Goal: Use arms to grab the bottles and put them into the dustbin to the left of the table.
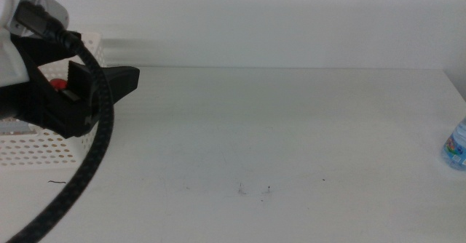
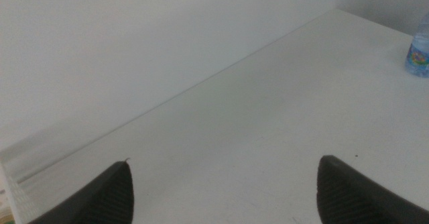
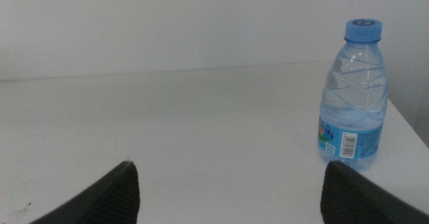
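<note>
My left gripper [image 1: 116,83] hangs over the white perforated dustbin [image 1: 29,152] at the table's left end. Its jaws are open and the left wrist view [image 2: 224,190] shows nothing between them. A red thing [image 1: 57,84] shows inside the dustbin, mostly hidden behind the jaws. The clear water bottle with a blue cap [image 1: 455,145] stands upright at the table's far right edge, also small in the left wrist view [image 2: 420,49]. My right gripper [image 3: 228,190] is open, low over the table, with the bottle [image 3: 354,96] ahead and off to one side of its jaws. It is out of the middle view.
The white table [image 1: 291,126] carries only a few dark specks [image 1: 242,190] near the front middle. The left arm's black cable [image 1: 80,170] droops across the front left corner. A white wall stands behind the table's far edge.
</note>
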